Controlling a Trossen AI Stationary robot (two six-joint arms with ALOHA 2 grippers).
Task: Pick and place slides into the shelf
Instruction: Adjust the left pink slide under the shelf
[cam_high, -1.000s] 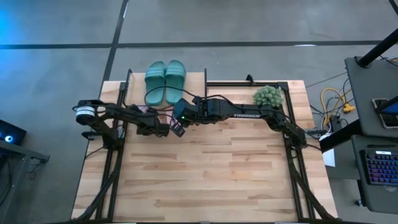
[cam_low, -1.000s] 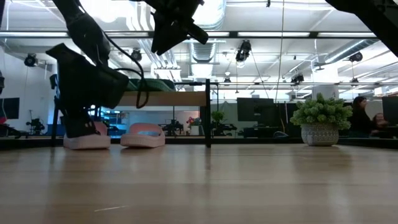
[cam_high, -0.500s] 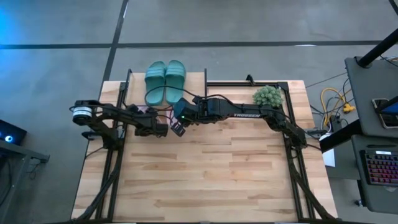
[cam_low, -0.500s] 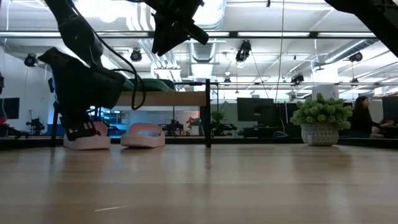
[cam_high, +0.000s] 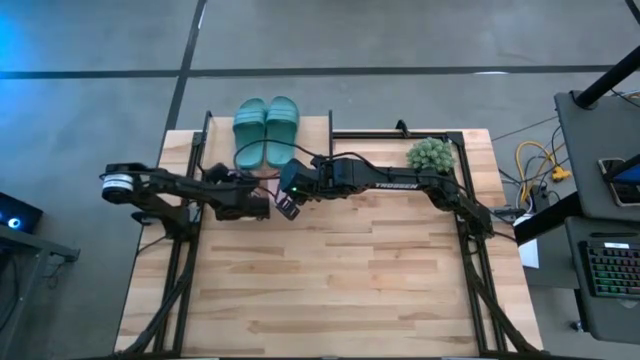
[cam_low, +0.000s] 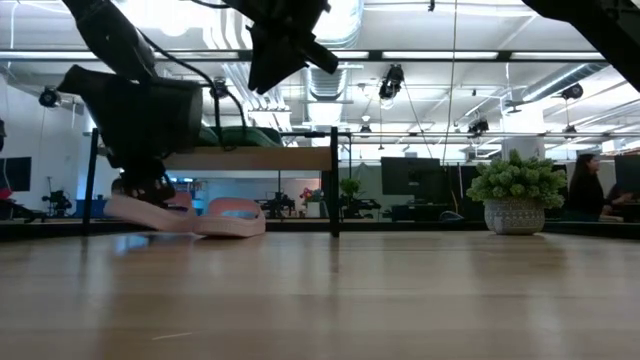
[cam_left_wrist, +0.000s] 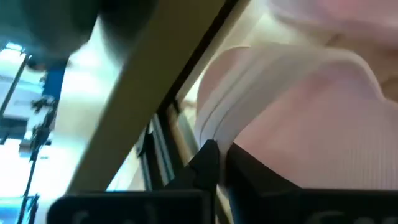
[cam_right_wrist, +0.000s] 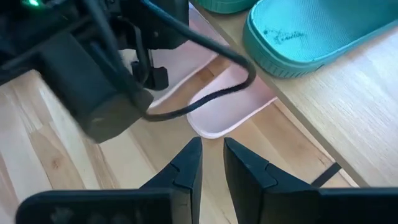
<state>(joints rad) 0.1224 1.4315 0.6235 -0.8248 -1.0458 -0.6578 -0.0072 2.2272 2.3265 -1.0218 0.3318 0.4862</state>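
Pink slide (cam_low: 150, 215), pinched shut in left gripper (cam_low: 145, 190) (right gripper (cam_right_wrist: 208, 163) nearly closed, empty): may snag the shelf (cam_low: 260, 159).

Two slides (cam_high: 266, 130) lie side by side on the top board of the shelf (cam_high: 315, 135), at the far edge of the table (cam_high: 340, 280). Two more slides (cam_low: 190, 216) are under this board. The plant (cam_high: 430, 154) stands to the right of the shelf, near the far right corner.
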